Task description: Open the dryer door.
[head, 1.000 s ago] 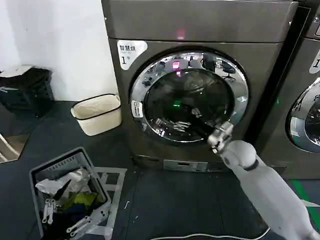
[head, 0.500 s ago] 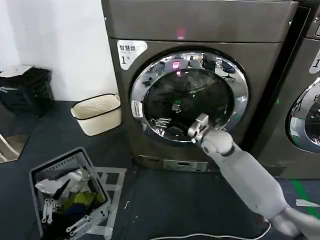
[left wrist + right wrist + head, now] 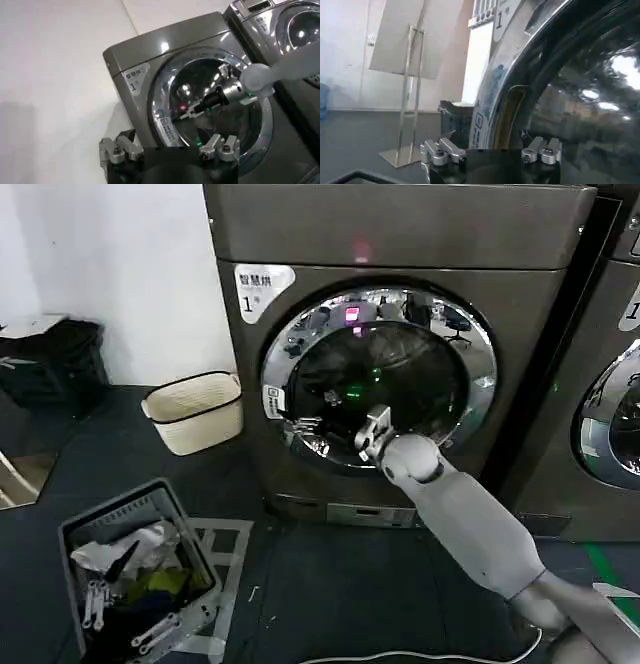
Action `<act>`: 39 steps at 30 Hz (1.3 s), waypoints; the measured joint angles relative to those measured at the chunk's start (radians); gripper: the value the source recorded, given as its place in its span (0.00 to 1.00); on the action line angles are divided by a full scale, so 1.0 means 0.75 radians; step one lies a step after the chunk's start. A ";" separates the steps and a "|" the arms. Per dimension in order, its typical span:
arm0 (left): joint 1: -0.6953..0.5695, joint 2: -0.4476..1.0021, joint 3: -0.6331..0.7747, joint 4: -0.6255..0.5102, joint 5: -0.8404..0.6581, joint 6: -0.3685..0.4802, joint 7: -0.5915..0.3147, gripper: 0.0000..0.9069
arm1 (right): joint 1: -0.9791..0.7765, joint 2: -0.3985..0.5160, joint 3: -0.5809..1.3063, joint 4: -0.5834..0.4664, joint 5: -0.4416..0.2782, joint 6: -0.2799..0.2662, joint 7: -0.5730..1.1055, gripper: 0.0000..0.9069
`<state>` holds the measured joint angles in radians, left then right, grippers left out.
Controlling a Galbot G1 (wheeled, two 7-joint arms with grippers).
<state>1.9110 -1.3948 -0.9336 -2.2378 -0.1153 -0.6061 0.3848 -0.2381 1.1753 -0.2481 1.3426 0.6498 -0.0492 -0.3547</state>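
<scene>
The door (image 3: 378,377) sat shut in the front of the dryer (image 3: 400,244), the grey machine with the white "1" sticker (image 3: 262,288), and its chrome ring lay flat against the machine's face. At the ring's left edge there was a recess (image 3: 509,117), most likely the place where the door must be pulled. The right claw (image 3: 312,424) was at the lower left part of the ring, very near the glass, with the arm stretched up from the lower right. It was probably held there because the opening side of the door is the left one. From its own wrist camera the two fingers (image 3: 442,151) stood apart with nothing between them, so this claw was released and had not yet taken the door. The left claw (image 3: 169,150) hung well back from the machine, also released and holding nothing, and it only waited. On the floor to the left stood a cream bin (image 3: 195,412) and, nearer the robot, a grey basket (image 3: 135,574) with clothes. A second machine (image 3: 615,384) stood at the right.
</scene>
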 joint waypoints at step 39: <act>-0.008 -0.006 0.002 0.019 -0.002 0.007 0.002 1.00 | 0.187 0.117 -0.200 -0.248 0.050 0.022 -0.263 1.00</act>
<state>1.9048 -1.3995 -0.9322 -2.2237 -0.1169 -0.6012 0.3863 -0.0977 1.2631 -0.3978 1.1567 0.6876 -0.0326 -0.5519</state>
